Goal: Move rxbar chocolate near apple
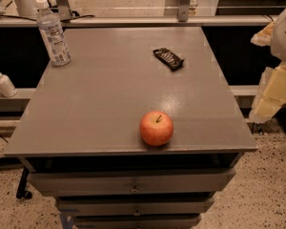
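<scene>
The rxbar chocolate [168, 58] is a small black wrapper with white print, lying flat at the back right of the grey table top [105, 104]. The apple [156, 128] is red-orange with a dark stem and stands near the front edge, right of the middle. The bar and the apple are well apart. My gripper [275, 87] shows as cream-coloured parts at the right edge of the view, off the table's right side and away from both things. It holds nothing that I can see.
A clear plastic water bottle [53, 35] stands upright at the back left corner of the table. A white pump bottle [3, 81] stands on a lower ledge to the left. Drawers [133, 182] sit below the table top.
</scene>
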### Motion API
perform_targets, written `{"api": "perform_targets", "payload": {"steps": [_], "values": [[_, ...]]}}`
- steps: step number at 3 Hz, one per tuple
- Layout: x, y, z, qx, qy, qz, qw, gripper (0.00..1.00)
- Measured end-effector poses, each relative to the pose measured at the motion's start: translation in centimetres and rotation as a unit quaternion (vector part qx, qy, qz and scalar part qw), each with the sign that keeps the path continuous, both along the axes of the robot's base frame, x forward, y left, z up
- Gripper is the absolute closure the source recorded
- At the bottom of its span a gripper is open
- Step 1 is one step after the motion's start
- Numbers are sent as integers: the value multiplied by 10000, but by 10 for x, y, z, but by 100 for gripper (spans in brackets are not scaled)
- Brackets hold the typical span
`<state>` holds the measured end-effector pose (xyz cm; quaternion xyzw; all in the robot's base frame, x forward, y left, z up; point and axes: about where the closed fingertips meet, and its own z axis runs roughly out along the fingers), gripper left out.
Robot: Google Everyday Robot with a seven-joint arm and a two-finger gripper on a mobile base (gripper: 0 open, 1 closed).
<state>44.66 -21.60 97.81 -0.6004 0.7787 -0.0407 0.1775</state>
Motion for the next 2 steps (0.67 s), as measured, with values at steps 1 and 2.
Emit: {"api": "perform_targets", "payload": {"steps": [1, 2], "values": [[42, 0, -7, 314, -304, -61, 9990, 0], [100, 0, -18, 823, -512, -235, 9950, 0]]}}
